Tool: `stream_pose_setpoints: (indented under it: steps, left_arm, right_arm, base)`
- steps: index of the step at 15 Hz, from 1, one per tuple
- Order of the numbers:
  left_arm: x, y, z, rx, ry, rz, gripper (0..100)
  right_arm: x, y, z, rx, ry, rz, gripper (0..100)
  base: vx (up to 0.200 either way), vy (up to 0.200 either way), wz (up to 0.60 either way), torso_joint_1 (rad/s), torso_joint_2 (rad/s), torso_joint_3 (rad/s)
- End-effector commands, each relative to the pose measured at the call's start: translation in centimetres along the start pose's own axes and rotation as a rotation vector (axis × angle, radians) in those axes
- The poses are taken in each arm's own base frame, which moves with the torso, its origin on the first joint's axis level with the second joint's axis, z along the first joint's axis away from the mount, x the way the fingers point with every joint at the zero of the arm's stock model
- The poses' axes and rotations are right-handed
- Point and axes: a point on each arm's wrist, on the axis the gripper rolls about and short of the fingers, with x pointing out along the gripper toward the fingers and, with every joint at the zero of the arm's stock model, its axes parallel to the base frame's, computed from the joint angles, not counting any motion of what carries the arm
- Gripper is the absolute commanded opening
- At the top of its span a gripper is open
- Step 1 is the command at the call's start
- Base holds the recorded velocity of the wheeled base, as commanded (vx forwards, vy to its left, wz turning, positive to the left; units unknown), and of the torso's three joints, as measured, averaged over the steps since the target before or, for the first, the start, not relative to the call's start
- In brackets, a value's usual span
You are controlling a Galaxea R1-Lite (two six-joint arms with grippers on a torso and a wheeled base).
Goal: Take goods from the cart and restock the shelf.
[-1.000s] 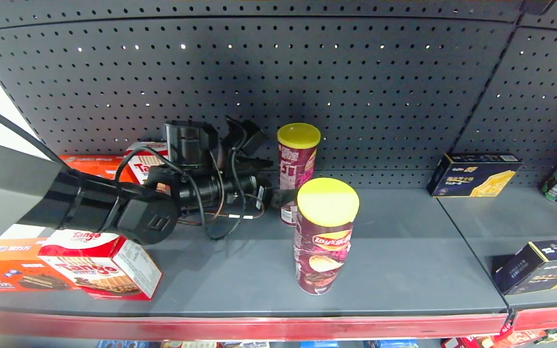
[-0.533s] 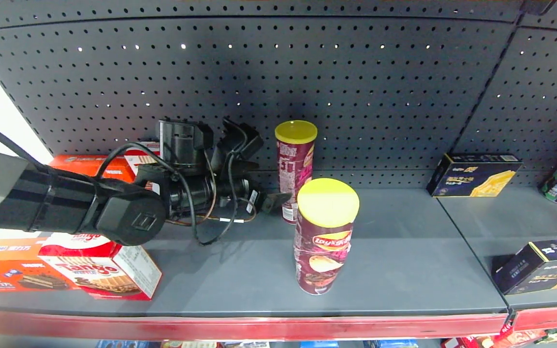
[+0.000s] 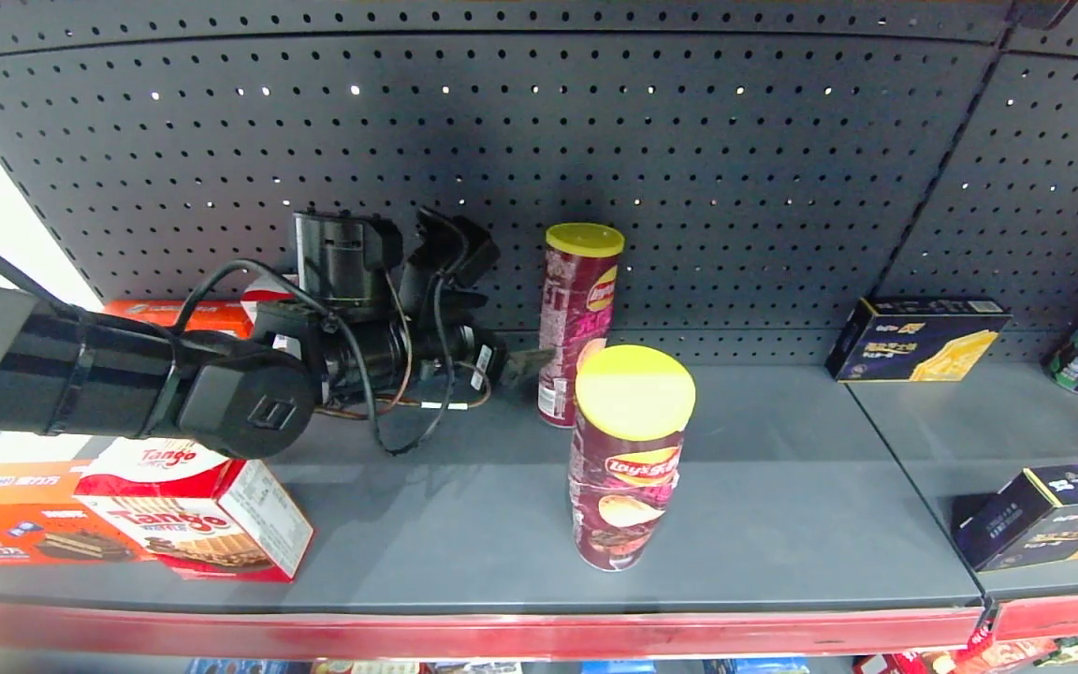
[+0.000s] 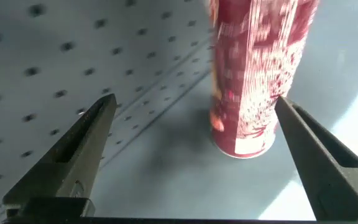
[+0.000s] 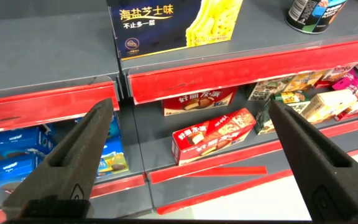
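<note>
Head view: the left end effector (image 3: 528, 360) has backed left off the far chip can (image 3: 579, 309), which now stands on the shelf (image 3: 782, 487) by the pegboard, behind the near can (image 3: 631, 459). Left wrist view: its jaws are spread wide and empty, with the far chip can just ahead. Right wrist view: the right end effector (image 5: 191, 106) gapes empty.

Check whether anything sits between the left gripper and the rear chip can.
Nothing visible. The open left gripper faces the rear chip can directly, with bare shelf between. The front chip can stands nearer the shelf edge, off that line.
</note>
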Motion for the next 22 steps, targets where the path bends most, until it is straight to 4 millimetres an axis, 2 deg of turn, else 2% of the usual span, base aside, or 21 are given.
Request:
stream_pose_setpoints:
  steps: [1, 6, 8, 12, 14, 22]
  left_arm:
    - [-0.2, 0.7, -0.1, -0.004, 0.001, 0.018, 100]
    - [-1.0, 1.8, -1.2, -0.013, 0.035, 0.066, 100]
    - [-1.9, 1.6, -1.4, -0.012, 0.027, 0.073, 100]
    - [-2.3, 1.5, -2.0, -0.014, 0.038, 0.074, 100]
    - [-2.2, 1.5, -1.8, -0.011, 0.035, 0.077, 100]
    - [0.5, 1.2, -2.1, 0.0, 0.049, 0.088, 100]
  right_arm:
    - [0.0, 0.0, 0.0, 0.0, 0.002, 0.0, 100]
    - [0.0, 0.0, 0.0, 0.0, 0.002, 0.0, 100]
    - [0.0, 0.0, 0.0, 0.0, 0.0, 0.0, 100]
    - [0.0, 0.0, 0.0, -0.001, 0.0, 0.0, 100]
    - [0.0, 0.0, 0.0, 0.0, 0.0, 0.0, 100]
    - [0.0, 0.0, 0.0, 0.0, 0.0, 0.0, 100]
  base:
    - [0.0, 0.0, 0.0, 0.0, 0.0, 0.0]
    - [0.0, 0.0, 0.0, 0.0, 0.0, 0.0]
    - [0.0, 0.0, 0.0, 0.0, 0.0, 0.0]
    - [0.0, 0.0, 0.0, 0.0, 0.0, 0.0]
    - [0.0, 0.0, 0.0, 0.0, 0.0, 0.0]
    - [0.0, 0.0, 0.0, 0.0, 0.0, 0.0]
